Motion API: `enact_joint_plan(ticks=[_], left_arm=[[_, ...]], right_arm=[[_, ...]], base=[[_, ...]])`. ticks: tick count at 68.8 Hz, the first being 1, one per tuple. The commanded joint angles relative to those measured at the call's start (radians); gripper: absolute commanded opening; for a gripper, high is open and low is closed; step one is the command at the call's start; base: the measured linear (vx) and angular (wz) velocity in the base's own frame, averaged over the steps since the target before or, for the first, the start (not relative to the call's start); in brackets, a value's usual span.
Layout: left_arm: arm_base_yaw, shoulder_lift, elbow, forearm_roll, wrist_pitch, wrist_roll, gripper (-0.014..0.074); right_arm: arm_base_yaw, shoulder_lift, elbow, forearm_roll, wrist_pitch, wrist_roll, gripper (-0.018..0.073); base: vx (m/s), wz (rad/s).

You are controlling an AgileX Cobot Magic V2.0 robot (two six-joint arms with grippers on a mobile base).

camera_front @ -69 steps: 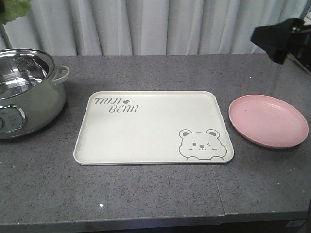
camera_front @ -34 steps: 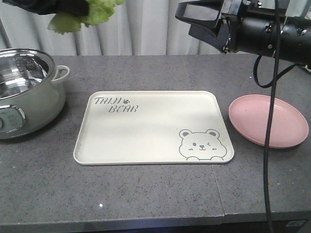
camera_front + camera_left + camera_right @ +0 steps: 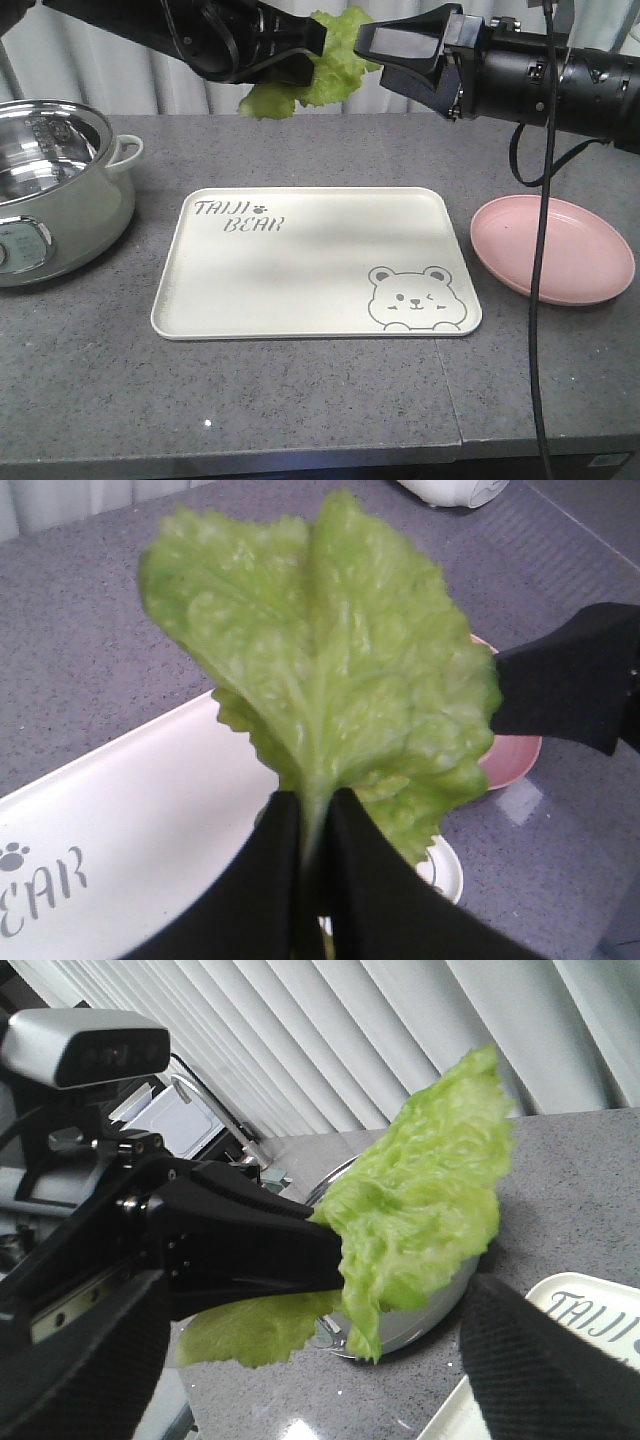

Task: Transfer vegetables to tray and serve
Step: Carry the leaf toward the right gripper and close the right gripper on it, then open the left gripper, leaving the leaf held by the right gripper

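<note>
The left gripper point(image 3: 312, 52) is clenched on the stem end of the bright green, crinkly lettuce leaf point(image 3: 335, 60), holding it in the air above the far part of the speckled grey countertop point(image 3: 300, 400); in the left wrist view the two black fingers point(image 3: 250, 880) pinch the pale midrib at the base of the leaf point(image 3: 330, 670), which fans upward and wide beyond them. The right gripper point(image 3: 372, 58) faces the leaf from the other side with its jaws spread apart and nothing between the pads; its upper fingertip sits just beside the leaf's edge, and whether they touch cannot be told. From the right wrist view the leaf point(image 3: 430, 1190) hangs in front of the black left gripper, one lobe raised and another drooping lower left.

Below, the large cream-white rectangular tray point(image 3: 300, 260) with the grey winking bear and "TAIJI BEAR" lettering lies flat on the countertop, with nothing on it; the round pink plate point(image 3: 550, 250) rests just beside its right edge, apart from it; the pale green electric pot with a shiny steel inner bowl point(image 3: 60, 190) stands to the tray's left; a white pleated curtain point(image 3: 100, 70) hangs behind.
</note>
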Motion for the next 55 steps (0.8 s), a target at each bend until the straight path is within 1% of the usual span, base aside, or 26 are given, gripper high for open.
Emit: enact_joint_plan(ticks=[1, 23, 30, 37, 43, 47, 51, 52, 55], left_arm=[[-0.026, -0.05, -0.026, -0.036, -0.083, 0.005, -0.0007], [-0.072, -0.05, -0.026, -0.037, -0.084, 0.005, -0.0007], [-0.083, -0.05, -0.026, -0.037, -0.084, 0.005, -0.0007], [-0.086, -0.05, -0.026, -0.037, -0.081, 0.005, -0.0007], [-0.087, -0.05, -0.026, -0.037, -0.064, 0.005, -0.0007], [-0.087, -0.05, -0.026, -0.037, -0.059, 0.005, -0.0006], [-0.087, -0.05, -0.026, -0.037, -0.059, 0.005, -0.0001], [-0.087, -0.05, -0.026, -0.037, -0.059, 0.005, 0.0001], [-0.087, -0.05, -0.026, -0.037, -0.059, 0.005, 0.0013]], right_arm=[[-0.007, -0.038, -0.033, 0.137, -0.01, -0.005, 0.057], [-0.007, -0.038, -0.033, 0.137, -0.028, -0.01, 0.057], [-0.007, -0.038, -0.033, 0.137, -0.027, -0.009, 0.054], [-0.007, -0.038, -0.033, 0.137, -0.027, -0.009, 0.0428], [-0.007, -0.038, -0.033, 0.137, -0.027, -0.009, 0.0258], [-0.007, -0.038, -0.033, 0.137, -0.026, -0.009, 0.0109], [-0.007, -0.038, -0.033, 0.137, -0.026, -0.01, -0.0005], [-0.007, -0.038, -0.033, 0.137, -0.026, -0.009, -0.0017], [-0.007, -0.038, -0.033, 0.137, -0.026, -0.01, -0.0014]], base=[[0.0, 0.0], [0.0, 0.0], [0.0, 0.0], [0.0, 0.0], [0.0, 0.0], [0.0, 0.0], [0.0, 0.0], [0.0, 0.0], [0.0, 0.0]])
